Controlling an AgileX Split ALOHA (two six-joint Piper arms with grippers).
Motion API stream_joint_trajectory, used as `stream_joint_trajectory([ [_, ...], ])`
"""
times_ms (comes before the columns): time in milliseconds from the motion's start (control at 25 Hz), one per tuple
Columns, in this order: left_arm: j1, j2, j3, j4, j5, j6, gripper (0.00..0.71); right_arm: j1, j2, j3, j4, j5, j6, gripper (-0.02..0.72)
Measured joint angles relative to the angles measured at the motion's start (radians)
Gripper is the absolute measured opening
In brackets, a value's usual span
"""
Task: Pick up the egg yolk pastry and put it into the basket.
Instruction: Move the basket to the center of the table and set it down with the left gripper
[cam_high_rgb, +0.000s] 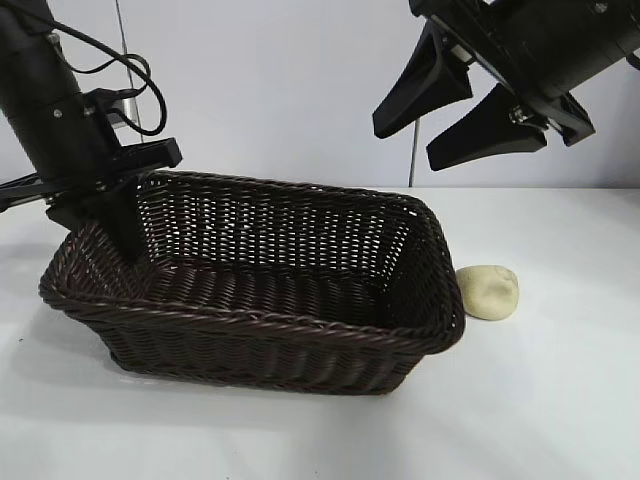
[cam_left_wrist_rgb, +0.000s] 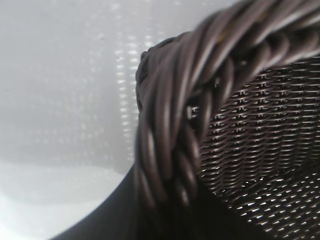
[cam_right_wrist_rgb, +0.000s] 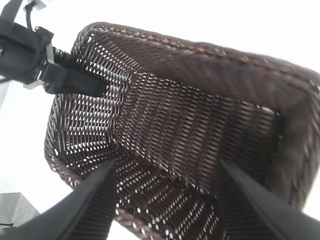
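Observation:
The dark brown woven basket sits mid-table with nothing inside. A pale yellow egg yolk pastry lies on the table just off the basket's right end, touching nothing. My left gripper is shut on the braided rim at the basket's left end, one finger inside and one outside. High above the basket's right end hangs my right gripper, open and holding nothing. Its wrist view looks down between its fingers into the basket and also shows the left gripper; the pastry is out of that view.
White table runs all round the basket, with a pale wall behind. A thin vertical pole stands at the back, behind the basket's right end.

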Motion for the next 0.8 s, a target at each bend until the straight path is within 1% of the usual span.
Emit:
stream_joint_trajectory([
  [200, 0.0, 0.016, 0.0, -0.016, 0.0, 0.0, 0.099, 0.0, 0.0, 0.0, 0.0, 0.0, 0.0, 0.431],
  [280, 0.0, 0.016, 0.0, -0.024, 0.0, 0.0, 0.115, 0.0, 0.0, 0.0, 0.0, 0.0, 0.0, 0.431],
  [360, 0.0, 0.016, 0.0, -0.036, 0.0, 0.0, 0.181, 0.0, 0.0, 0.0, 0.0, 0.0, 0.0, 0.431],
  [480, 0.0, 0.016, 0.0, -0.043, 0.002, 0.0, 0.377, 0.0, 0.0, 0.0, 0.0, 0.0, 0.0, 0.431],
  [560, 0.0, 0.011, -0.002, -0.046, 0.003, 0.004, 0.462, 0.0, 0.0, 0.0, 0.0, 0.002, 0.0, 0.431],
  [640, 0.0, -0.005, -0.006, -0.045, 0.01, 0.005, 0.498, 0.0, 0.0, 0.0, 0.0, 0.002, 0.0, 0.431],
  [800, 0.0, -0.08, -0.007, -0.006, 0.032, 0.007, 0.519, 0.0, 0.0, 0.0, 0.0, 0.003, 0.01, 0.431],
])
